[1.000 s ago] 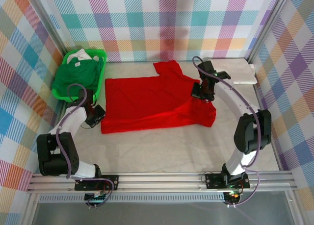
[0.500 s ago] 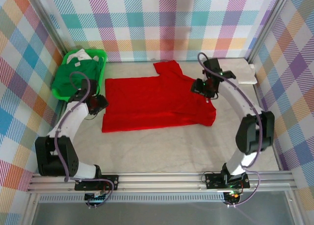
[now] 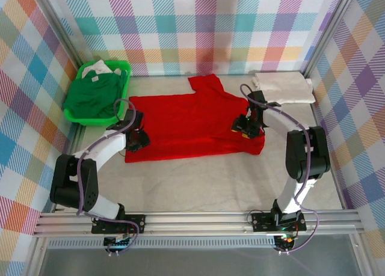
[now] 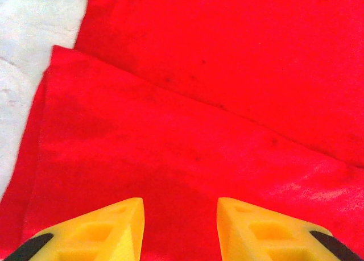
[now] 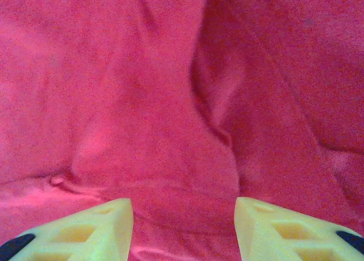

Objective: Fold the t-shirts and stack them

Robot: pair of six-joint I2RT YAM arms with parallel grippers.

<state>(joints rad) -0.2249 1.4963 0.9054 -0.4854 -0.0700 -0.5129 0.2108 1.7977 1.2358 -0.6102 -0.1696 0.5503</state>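
Note:
The bright red t-shirt [image 3: 192, 122] lies spread in the middle of the table, its near part folded over and one sleeve [image 3: 207, 83] sticking out toward the back. My left gripper [image 3: 139, 139] hovers open over the shirt's near left corner; its yellow fingers [image 4: 108, 227] frame bare red cloth [image 4: 216, 102]. My right gripper [image 3: 242, 127] stands open over the shirt's right side, above wrinkled red cloth [image 5: 170, 113]. The cream-white t-shirt [image 3: 284, 87] lies folded at the back right. The dark green t-shirt [image 3: 93, 94] sits bunched in the basket.
A bright green plastic basket [image 3: 123, 68] stands at the back left, with a bit of white cloth [image 3: 103, 65] at its far end. Checked walls close in the table on three sides. A metal rail [image 3: 198, 222] runs along the near edge.
The left gripper has swung in from beside the shirt's left edge onto its near left corner. The right gripper has come down toward the shirt's right side. The cream-white shirt is now uncovered.

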